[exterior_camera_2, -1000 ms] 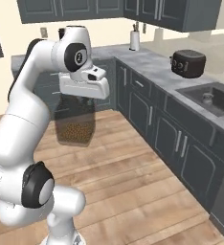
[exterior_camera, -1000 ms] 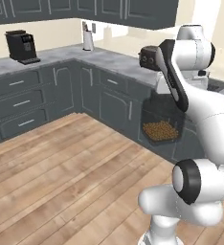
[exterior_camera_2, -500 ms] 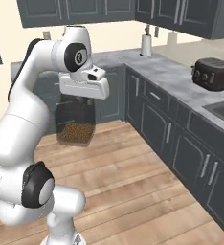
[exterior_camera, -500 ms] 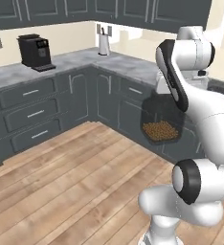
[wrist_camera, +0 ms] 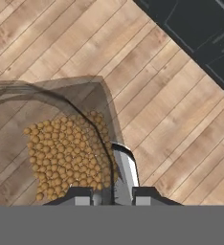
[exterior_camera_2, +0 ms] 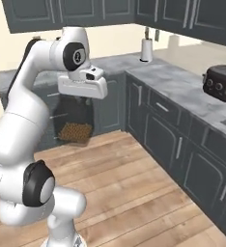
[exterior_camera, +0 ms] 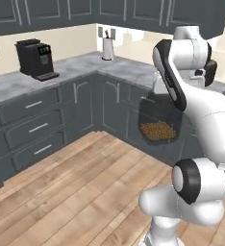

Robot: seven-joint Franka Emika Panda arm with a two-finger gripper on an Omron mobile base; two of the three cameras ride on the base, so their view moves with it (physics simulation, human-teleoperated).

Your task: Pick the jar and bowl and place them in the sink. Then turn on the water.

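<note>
jar [exterior_camera: 157,122]: clear faceted glass, brown granules at the bottom. arm [exterior_camera_2: 23,120]: white, dark joints. floor [exterior_camera: 81,192]: light wood planks, visible grain. cabinets [exterior_camera: 47,125]: dark slate grey, pale metal handles. table [exterior_camera_2: 182,89]: mottled grey stone. coffee machine [exterior_camera: 34,58]: black. toaster [exterior_camera_2: 220,83]: black. wall [exterior_camera: 61,41]: cream. paper roll [exterior_camera_2: 146,49]: white

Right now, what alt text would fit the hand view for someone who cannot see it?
The claw grips the wall of a clear glass jar holding brown granules, seen from above. Below it lies a light wooden floor, with dark cabinet fronts across the upper right corner.
</note>
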